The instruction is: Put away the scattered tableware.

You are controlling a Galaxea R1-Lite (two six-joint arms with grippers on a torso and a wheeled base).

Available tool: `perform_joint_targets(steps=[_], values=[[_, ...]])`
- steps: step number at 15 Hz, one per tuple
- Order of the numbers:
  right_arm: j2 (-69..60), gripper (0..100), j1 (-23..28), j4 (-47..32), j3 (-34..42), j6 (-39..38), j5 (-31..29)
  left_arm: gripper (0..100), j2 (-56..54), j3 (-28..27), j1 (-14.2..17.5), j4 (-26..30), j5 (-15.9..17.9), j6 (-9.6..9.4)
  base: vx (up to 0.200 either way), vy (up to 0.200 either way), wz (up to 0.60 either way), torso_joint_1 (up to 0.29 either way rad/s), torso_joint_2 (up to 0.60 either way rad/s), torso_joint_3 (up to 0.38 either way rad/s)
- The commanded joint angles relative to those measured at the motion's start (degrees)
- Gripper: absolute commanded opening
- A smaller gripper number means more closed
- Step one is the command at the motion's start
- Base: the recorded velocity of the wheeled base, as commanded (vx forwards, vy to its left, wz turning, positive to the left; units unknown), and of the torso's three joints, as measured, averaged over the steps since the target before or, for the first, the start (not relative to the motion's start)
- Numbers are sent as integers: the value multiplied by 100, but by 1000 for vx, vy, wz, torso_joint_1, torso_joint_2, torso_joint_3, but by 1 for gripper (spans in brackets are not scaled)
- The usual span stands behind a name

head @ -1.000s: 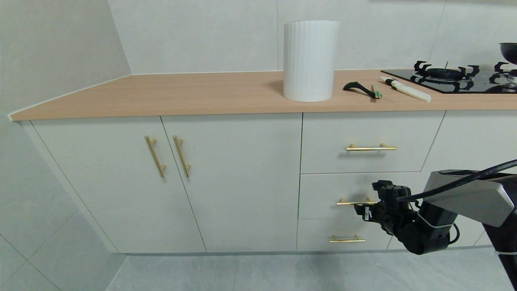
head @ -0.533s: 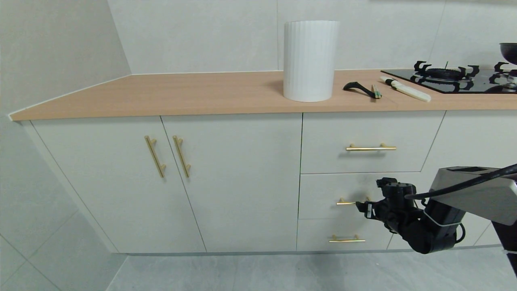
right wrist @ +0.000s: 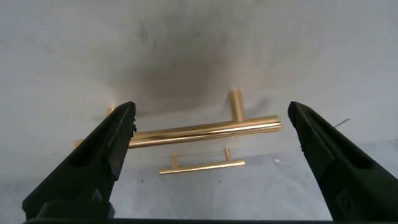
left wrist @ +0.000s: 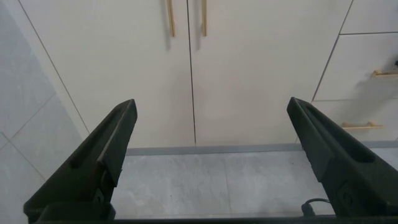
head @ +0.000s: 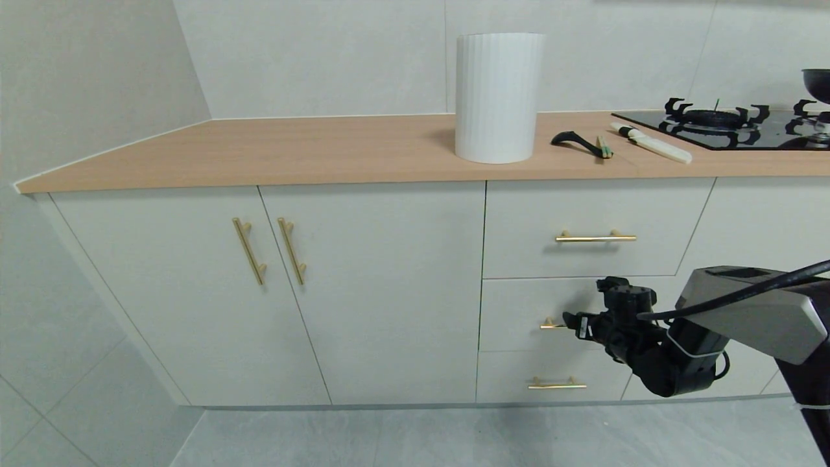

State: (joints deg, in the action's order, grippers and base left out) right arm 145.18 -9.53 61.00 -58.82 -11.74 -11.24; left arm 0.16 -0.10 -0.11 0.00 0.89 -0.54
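A wooden countertop (head: 292,152) runs before me along a pale tiled wall (head: 311,52). At its far right sits a black gas hob (head: 733,126), with a dark pot (head: 817,81) at the very edge of my sight. Under the countertop on the left, two pale cupboard doors (head: 363,292) stand shut, the left handle (head: 249,250) and right handle (head: 291,250) gold, upright, just beside each other. Below lies a grey tiled floor (head: 415,434).
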Motion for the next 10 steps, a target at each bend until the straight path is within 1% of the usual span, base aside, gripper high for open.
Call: perform_joint_targets(steps=[1,6,9,10], values=[[178,100,-13,-9,-95,-4,-1,100,2,1,2,0,-1,1,0,0,0,0,0,0],[336,100,-13,-18,-218,5,-19,100,2,1,2,0,-1,1,0,0,0,0,0,0],[309,100,-13,-414,-226,5,-19,100,2,1,2,0,-1,1,0,0,0,0,0,0],[309,100,-13,-431,-218,5,-19,100,2,1,2,0,-1,1,0,0,0,0,0,0]])
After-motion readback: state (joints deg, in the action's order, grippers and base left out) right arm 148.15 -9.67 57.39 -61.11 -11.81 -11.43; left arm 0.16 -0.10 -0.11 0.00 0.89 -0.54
